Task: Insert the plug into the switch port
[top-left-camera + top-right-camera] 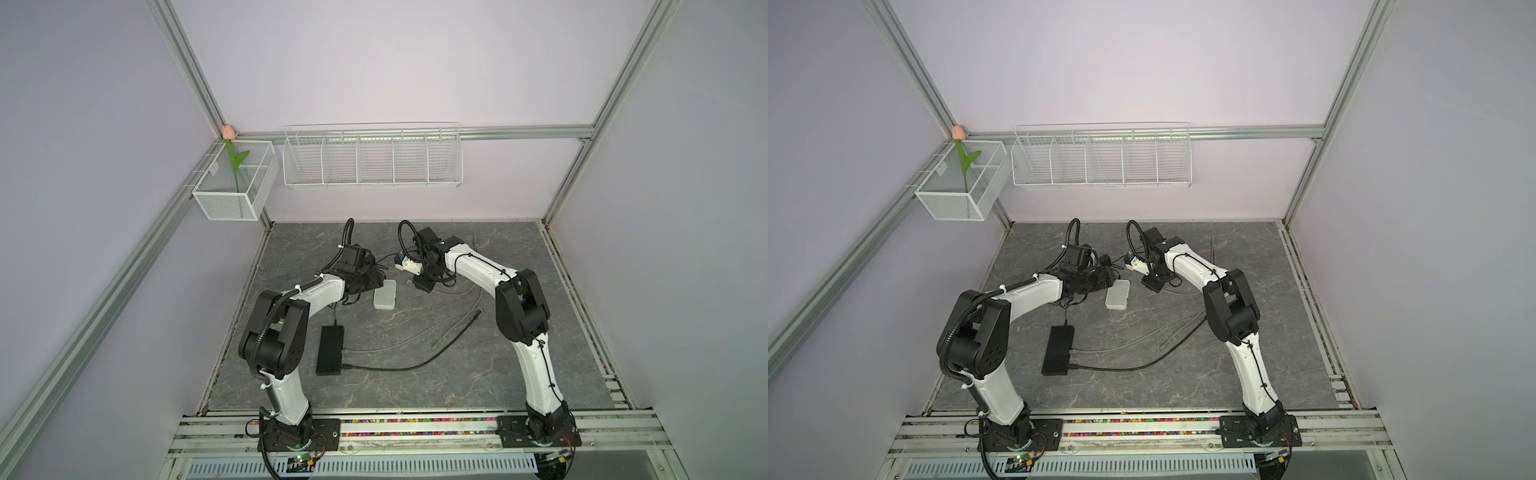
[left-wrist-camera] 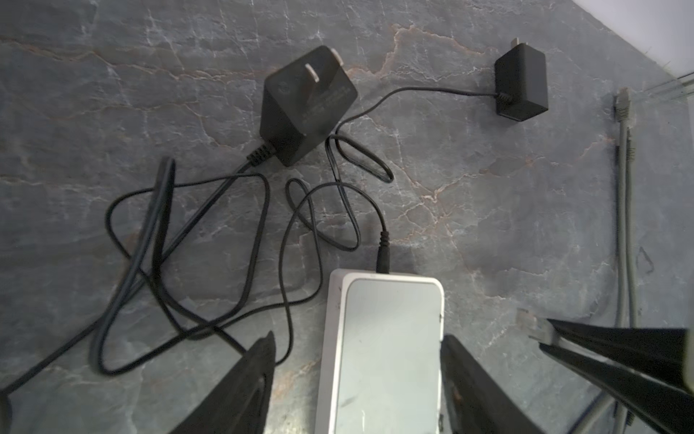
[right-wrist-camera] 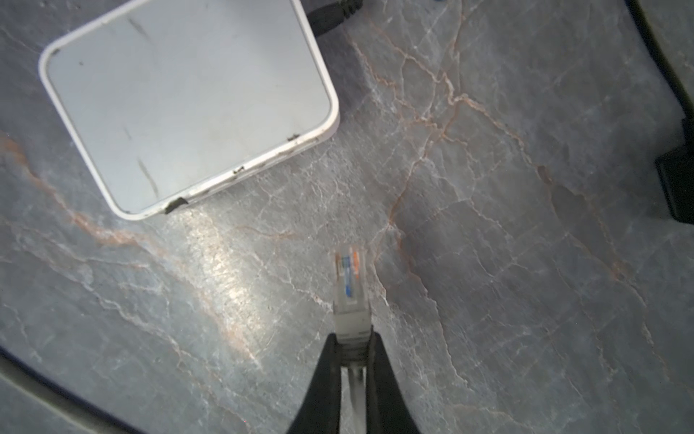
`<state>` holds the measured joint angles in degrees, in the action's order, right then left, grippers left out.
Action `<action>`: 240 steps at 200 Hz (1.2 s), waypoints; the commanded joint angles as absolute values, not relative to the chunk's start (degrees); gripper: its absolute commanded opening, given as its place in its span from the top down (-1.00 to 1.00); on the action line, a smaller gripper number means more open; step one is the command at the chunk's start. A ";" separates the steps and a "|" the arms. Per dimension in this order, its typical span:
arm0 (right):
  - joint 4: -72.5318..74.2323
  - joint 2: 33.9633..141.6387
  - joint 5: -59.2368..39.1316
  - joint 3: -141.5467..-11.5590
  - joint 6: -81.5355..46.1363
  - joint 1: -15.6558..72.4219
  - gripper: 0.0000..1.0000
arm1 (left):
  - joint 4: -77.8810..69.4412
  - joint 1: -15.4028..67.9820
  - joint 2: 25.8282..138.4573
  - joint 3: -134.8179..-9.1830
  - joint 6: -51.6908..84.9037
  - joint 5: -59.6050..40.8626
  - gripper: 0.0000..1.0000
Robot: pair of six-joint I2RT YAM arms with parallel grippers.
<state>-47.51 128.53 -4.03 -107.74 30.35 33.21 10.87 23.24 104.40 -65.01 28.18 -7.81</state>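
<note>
We hold the plug [image 3: 350, 282] just off the white switch [image 3: 187, 105]
Our right gripper [image 3: 352, 340] pinches the clear plug's cable end; our left gripper [image 2: 358, 338] straddles the switch, jaws spread either side.

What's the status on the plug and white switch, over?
Left gripper open, straddling white switch. Right gripper shut on plug. Plug short of switch, not inserted. Only bare tabletop between them.
</note>
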 commanded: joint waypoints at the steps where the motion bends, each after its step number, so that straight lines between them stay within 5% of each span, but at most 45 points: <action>1: -48.01 127.49 -4.40 -106.61 32.58 33.36 0.87 | 12.92 22.89 105.92 -67.08 27.73 -7.86 -0.35; 240: -48.67 132.28 -3.96 -109.42 34.52 35.07 0.87 | 14.00 23.25 116.02 -75.51 26.39 -18.05 0.07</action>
<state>-48.16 131.35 -2.83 -108.86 33.76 34.65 12.95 23.24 115.20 -73.43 27.73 -17.39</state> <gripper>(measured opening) 0.120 0.469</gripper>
